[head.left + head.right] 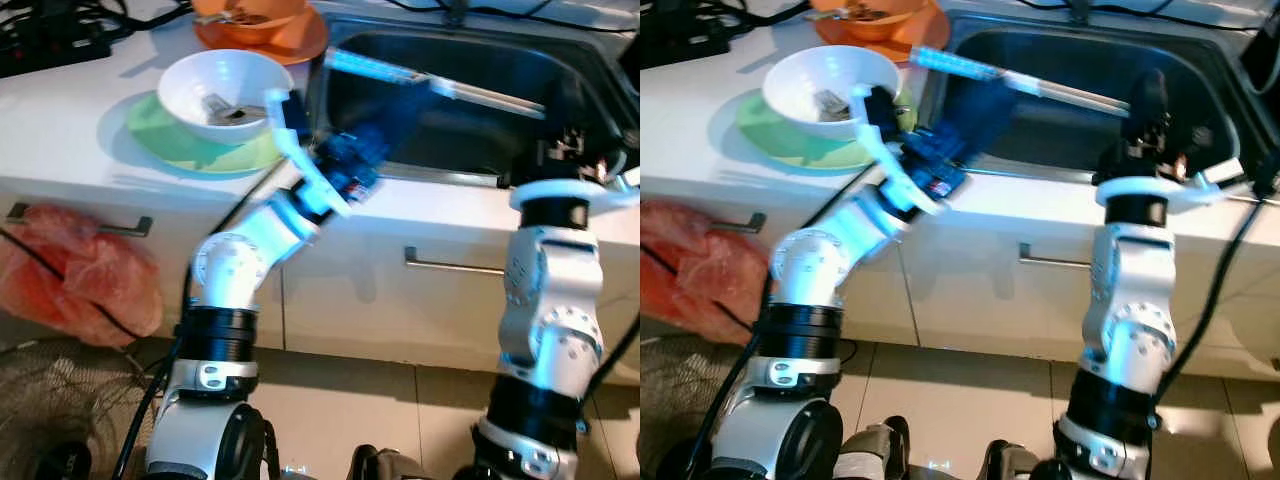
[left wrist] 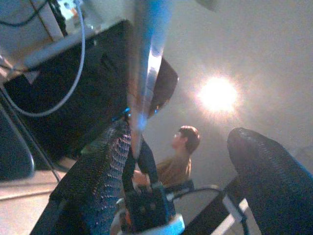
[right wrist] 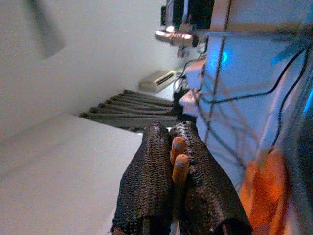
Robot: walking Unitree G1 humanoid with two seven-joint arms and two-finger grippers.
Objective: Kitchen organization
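Observation:
A pair of long chopsticks (image 1: 1040, 85), lit bluish, lies slantwise in the air over the dark steel sink (image 1: 470, 140). My right gripper (image 1: 1150, 95) points up at the sink's front right rim. It is shut on the chopsticks (image 3: 177, 156), and their orange ends poke out between the fingers. My left gripper (image 1: 365, 145) reaches over the sink's front left corner, open. In the left wrist view the chopsticks (image 2: 144, 73) run along one finger (image 2: 98, 166), and the other finger stands well apart.
A white bowl (image 1: 225, 90) with a utensil inside sits on a green plate (image 1: 170, 145), left of the sink. An orange bowl on an orange plate (image 1: 290, 40) is behind it. A red bag (image 1: 80, 270) hangs at a drawer handle. A person (image 2: 181, 156) is in the left wrist view.

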